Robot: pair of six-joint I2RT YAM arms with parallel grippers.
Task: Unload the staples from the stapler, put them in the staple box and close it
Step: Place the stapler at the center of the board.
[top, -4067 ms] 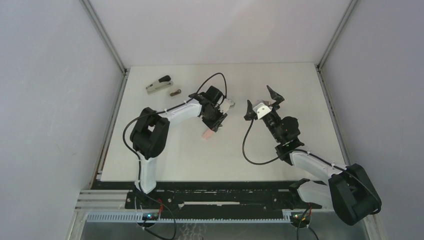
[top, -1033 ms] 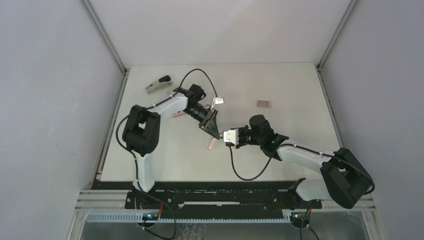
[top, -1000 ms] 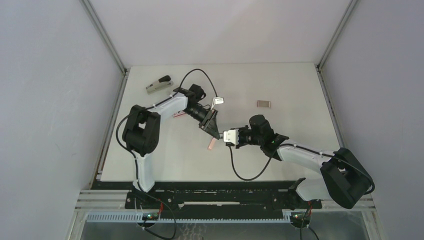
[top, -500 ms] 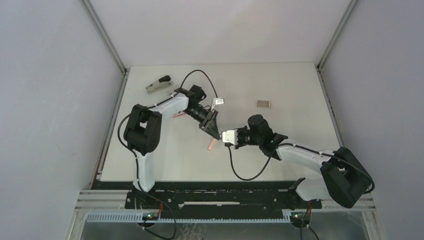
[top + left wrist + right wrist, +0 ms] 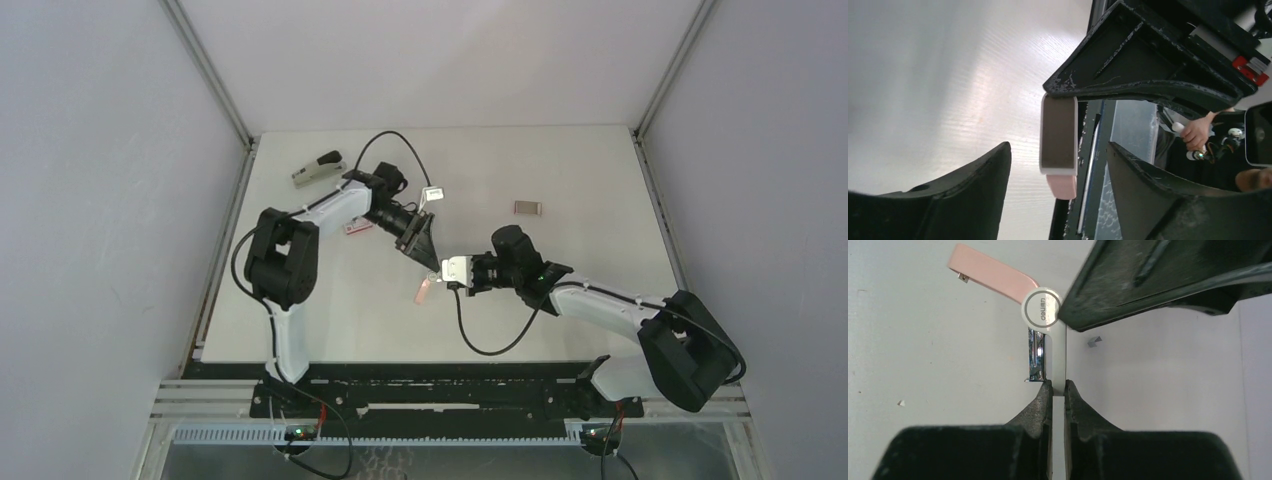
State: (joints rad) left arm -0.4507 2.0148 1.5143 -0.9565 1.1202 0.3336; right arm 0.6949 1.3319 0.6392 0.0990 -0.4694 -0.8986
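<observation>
Centrally, right arm (image 5: 600,303) outstretched, right end effector (image 5: 1058,385) pinching stapler (image 5: 1045,310), left end effector (image 5: 1058,147) parted around it.

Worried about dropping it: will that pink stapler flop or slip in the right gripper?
The stapler probably flops: its pink top is swung open at the hinge. The right gripper pinches only a thin white edge, so it may twist.

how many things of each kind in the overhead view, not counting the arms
staplers: 2, a grey stapler at the back left and a pink stapler clamped in the right gripper
pink box: 1, partly under the left arm
small grey block: 1, too small to identify
total: 4
</observation>
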